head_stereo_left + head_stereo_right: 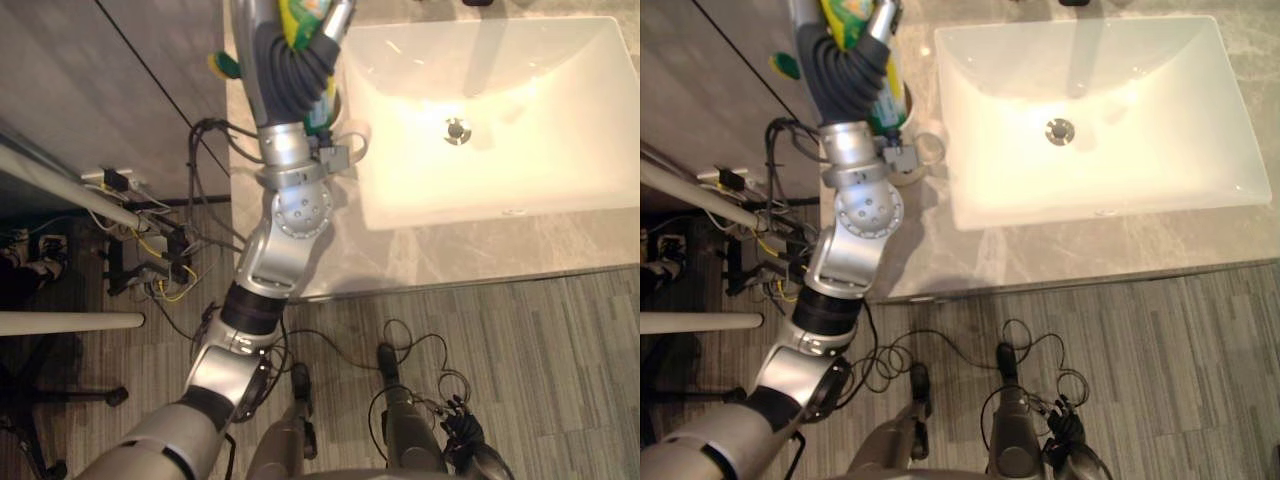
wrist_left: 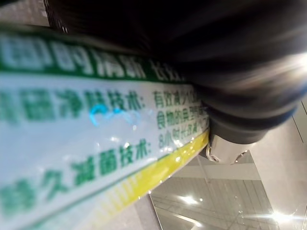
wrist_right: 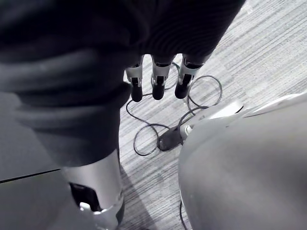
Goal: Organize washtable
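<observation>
Left eye view: left robot hand (image 1: 338, 20) clamps green-yellow labelled pack (image 1: 300, 18) above surface (image 1: 450, 250), just left of sink (image 1: 560, 130); right robot hand (image 3: 158, 84) slack, empty, far off.

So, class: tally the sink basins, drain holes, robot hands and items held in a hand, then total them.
White rectangular sink basin: 1
Round metal drain hole: 1
Robot hands: 2, left hand and right hand
Green-and-yellow printed pack held by left hand: 1
Total: 5

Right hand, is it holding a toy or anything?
No, the right hand hangs over the striped floor with its fingers straight and nothing between them.
</observation>
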Available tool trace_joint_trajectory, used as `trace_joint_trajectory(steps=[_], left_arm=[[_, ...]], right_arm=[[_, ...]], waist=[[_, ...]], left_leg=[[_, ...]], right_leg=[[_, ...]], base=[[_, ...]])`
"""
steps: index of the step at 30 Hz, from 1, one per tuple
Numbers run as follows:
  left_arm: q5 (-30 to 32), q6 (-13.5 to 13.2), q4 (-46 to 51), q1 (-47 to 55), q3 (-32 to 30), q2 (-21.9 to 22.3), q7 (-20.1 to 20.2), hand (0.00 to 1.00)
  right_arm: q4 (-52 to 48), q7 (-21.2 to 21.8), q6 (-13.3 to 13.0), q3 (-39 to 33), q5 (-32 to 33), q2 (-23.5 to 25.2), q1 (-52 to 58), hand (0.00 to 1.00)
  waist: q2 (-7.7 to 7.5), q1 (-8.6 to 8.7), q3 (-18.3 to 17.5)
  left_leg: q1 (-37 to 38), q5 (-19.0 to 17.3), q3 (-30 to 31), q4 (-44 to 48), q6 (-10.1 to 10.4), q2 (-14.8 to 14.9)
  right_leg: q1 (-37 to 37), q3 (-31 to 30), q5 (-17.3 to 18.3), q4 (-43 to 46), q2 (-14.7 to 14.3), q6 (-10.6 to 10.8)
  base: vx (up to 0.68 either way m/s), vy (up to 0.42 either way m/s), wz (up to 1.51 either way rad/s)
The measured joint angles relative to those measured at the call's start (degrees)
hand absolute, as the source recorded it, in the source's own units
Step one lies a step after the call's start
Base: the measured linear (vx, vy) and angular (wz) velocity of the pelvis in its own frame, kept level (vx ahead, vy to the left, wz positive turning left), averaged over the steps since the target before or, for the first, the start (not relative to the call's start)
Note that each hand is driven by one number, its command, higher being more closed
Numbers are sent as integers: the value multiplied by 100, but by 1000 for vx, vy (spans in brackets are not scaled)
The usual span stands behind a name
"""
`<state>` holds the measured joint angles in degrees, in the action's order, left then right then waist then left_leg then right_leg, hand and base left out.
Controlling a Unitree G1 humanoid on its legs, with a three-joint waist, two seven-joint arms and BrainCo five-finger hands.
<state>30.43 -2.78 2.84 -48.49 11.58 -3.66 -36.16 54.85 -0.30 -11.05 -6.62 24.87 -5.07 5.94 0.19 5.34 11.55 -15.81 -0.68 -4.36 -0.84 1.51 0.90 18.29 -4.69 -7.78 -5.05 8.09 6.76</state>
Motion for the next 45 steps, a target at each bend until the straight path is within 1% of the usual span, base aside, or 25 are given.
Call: trace_joint_trajectory(steps=[9, 10, 22, 39, 45], left_arm=[[-1, -7, -23, 7, 0, -3, 109, 100], [-2, -10, -27, 8, 1, -3, 111, 0], [-1, -21, -69, 45, 6, -56, 122, 0], [-2, -35, -71, 78, 22, -65, 117, 0], [-1, -35, -78, 85, 130, -112, 120, 0]], right_arm=[[1, 0, 2, 0, 7, 0, 0, 0], [2, 0, 4, 0, 25, 0, 0, 0], [2, -1, 8, 1, 40, -8, -1, 0], [2, -5, 9, 92, 42, -34, -7, 0], [8, -7, 15, 97, 42, -32, -7, 0]], waist=[[0, -1, 0], [0, -1, 0], [-1, -35, -2], [-18, -38, -18], [-24, -46, -67]], left_leg=[[-4, 0, 14, 16, 0, -1], [-10, 0, 17, 25, 0, -1], [-93, 2, 16, 103, -1, -4], [-135, 3, 22, 134, -1, -3], [-189, 4, 14, 138, -2, -4]], right_leg=[[0, 8, 0, 19, 0, 0], [0, 11, 0, 23, 0, 0], [104, 11, 0, 107, 2, 0], [122, 20, -19, 106, 3, 30], [179, 9, -34, 107, 4, 52]], base=[[0, 0, 0], [0, 0, 0], [0, 0, 0], [22, 6, 0], [0, 0, 0]])
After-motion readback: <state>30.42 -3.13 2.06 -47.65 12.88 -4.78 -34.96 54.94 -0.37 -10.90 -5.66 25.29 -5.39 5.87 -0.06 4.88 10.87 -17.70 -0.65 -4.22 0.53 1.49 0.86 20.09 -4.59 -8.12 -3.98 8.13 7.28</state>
